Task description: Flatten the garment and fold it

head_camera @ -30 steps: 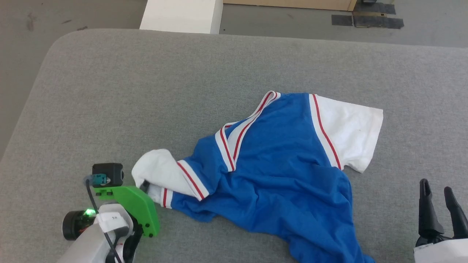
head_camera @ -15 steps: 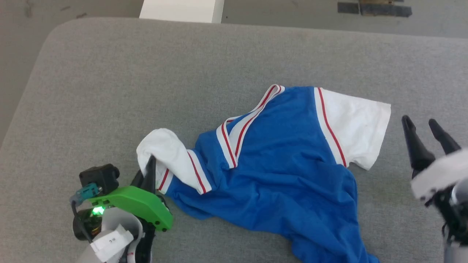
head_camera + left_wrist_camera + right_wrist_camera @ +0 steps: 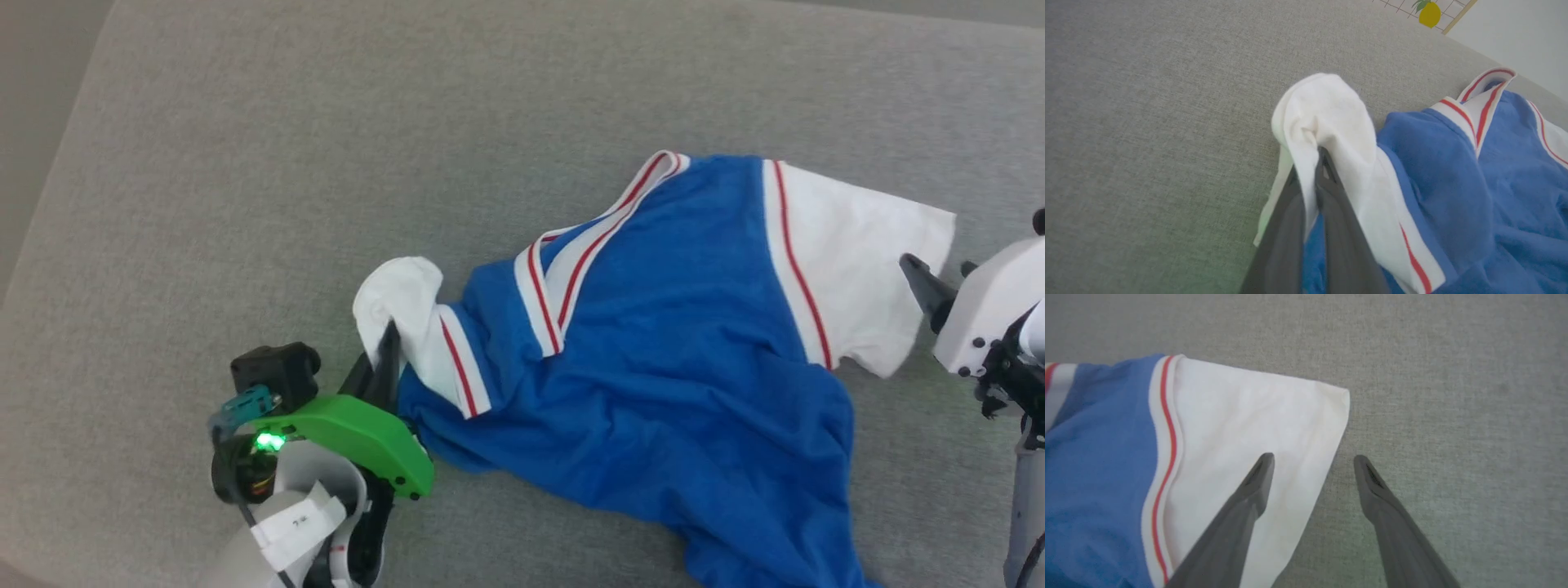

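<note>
Left wrist view: the left gripper [image 3: 1321,153] is clamped shut on a fold of the white left-hand sleeve [image 3: 1327,110], with cloth draped over its tips.
Right wrist view: the right gripper [image 3: 1312,461] is spread wide and holds nothing. One finger is over the white right-hand sleeve [image 3: 1241,416] and the other over bare surface, with the cuff edge between them. Whether they touch the cloth cannot be told.
Garment: the garment [image 3: 653,367] lies front up but rumpled. The left-hand sleeve is bunched, the neckband is skewed, and the blue body is creased.
Place: it lies on the grey padded surface [image 3: 245,163], well in from the left edge. Its hem trails toward the near edge.
Step in hand: flattening, it seems; no fold has been started.
Next move: the right gripper probably needs to settle over the cuff and close on it. Then both arms should draw the sleeves apart evenly to tension the shoulders.
Risk: a shallow bite on either sleeve may slip once tension comes on.
</note>
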